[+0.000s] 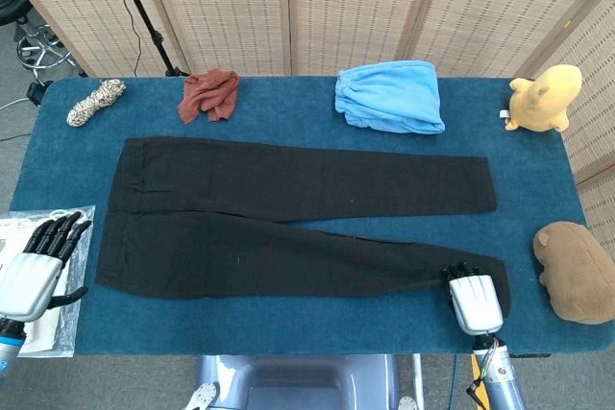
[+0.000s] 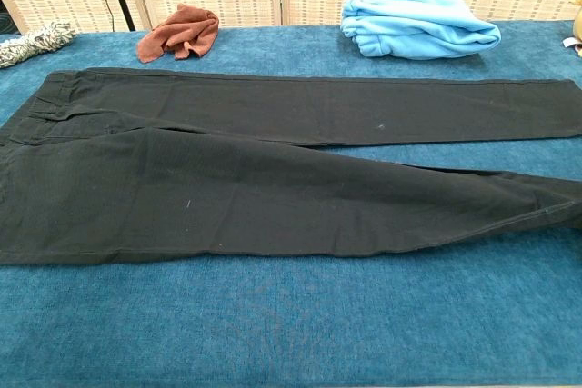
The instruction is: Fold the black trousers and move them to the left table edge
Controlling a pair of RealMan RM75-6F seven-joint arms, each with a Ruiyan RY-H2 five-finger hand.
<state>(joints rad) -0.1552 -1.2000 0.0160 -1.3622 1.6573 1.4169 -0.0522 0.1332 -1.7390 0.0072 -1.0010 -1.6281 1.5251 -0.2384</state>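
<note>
The black trousers [image 1: 288, 208] lie flat on the blue table [image 1: 58, 165], waist at the left and both legs stretched to the right. My right hand [image 1: 475, 299] is at the front right and grips the hem of the near leg with curled fingers. In the chest view the trousers [image 2: 227, 170] fill the middle, and the near leg's hem [image 2: 546, 211] is lifted slightly at the right edge. My left hand [image 1: 38, 266] hovers at the table's front left corner with fingers spread and nothing in it, just left of the waistband. Neither hand shows in the chest view.
A clear plastic bag [image 1: 29, 226] lies under my left hand. Along the back edge are a rope bundle [image 1: 95, 102], a rust cloth [image 1: 209, 94] and a folded blue fleece [image 1: 389, 95]. A yellow plush [image 1: 544, 98] and a brown plush [image 1: 578, 271] sit at the right.
</note>
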